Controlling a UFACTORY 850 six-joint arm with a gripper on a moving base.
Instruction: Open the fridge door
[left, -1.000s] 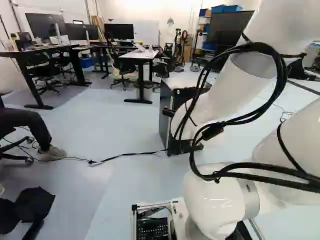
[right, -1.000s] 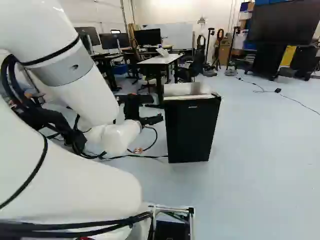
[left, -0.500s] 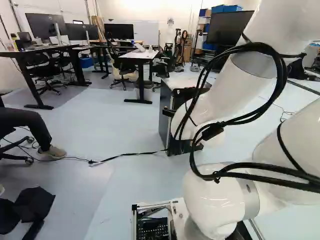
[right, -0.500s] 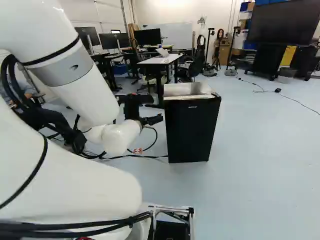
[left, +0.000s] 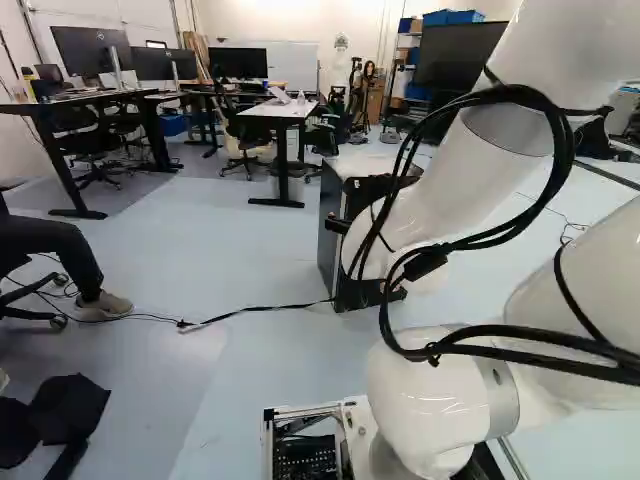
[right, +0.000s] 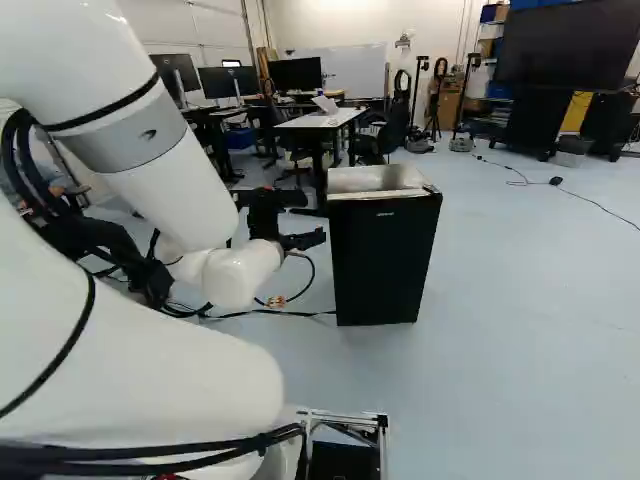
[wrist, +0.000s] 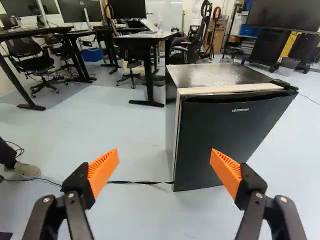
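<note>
In the right base view my gripper (right: 306, 240) is just beside the small black fridge (right: 384, 260), at its left side. The wrist view shows the gripper (wrist: 164, 167) with its orange-padded fingers wide apart and nothing held between them. Ahead of it stands the fridge (wrist: 225, 135), its dark door closed, with a hinge at the top corner farther from the fingers. The door's free edge lies ahead, between the two fingers' lines. In the left base view the arm hides much of the fridge (left: 333, 230).
A white-topped desk (right: 322, 121) stands behind the fridge, with office chairs around it. A black cable (left: 255, 309) runs over the floor to the fridge's foot. A seated person's leg and shoe (left: 103, 305) show at the left of the left base view.
</note>
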